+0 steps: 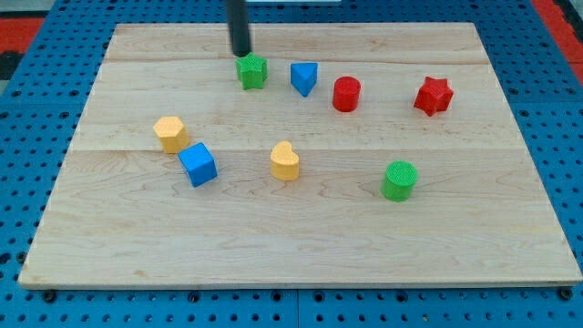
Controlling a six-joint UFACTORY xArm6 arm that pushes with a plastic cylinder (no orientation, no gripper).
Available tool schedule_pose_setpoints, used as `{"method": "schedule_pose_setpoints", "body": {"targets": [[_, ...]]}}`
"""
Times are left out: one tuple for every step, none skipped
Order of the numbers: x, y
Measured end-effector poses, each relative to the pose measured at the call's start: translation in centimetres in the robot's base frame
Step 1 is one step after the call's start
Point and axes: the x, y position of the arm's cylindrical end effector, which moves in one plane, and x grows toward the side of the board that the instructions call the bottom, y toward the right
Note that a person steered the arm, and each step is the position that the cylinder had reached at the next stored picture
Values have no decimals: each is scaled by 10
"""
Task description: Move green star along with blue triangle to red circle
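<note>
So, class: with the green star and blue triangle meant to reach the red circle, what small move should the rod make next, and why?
Probably a short push toward the view's right. My tip sits just above and left of the green star; the blue triangle lies to its right, then the red circle, nearly in line. It should drop slightly to get behind the star first.

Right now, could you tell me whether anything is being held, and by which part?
Nothing is held. My tip is a bare rod end; it sits just above and left of the green star, at its upper edge.
</note>
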Motion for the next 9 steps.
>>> {"method": "schedule_pose_setpoints", "body": {"targets": [[18,15],[-6,-44],[1,-116],[41,-98],[37,-33],[37,15],[39,50],[42,60],[65,35]]}}
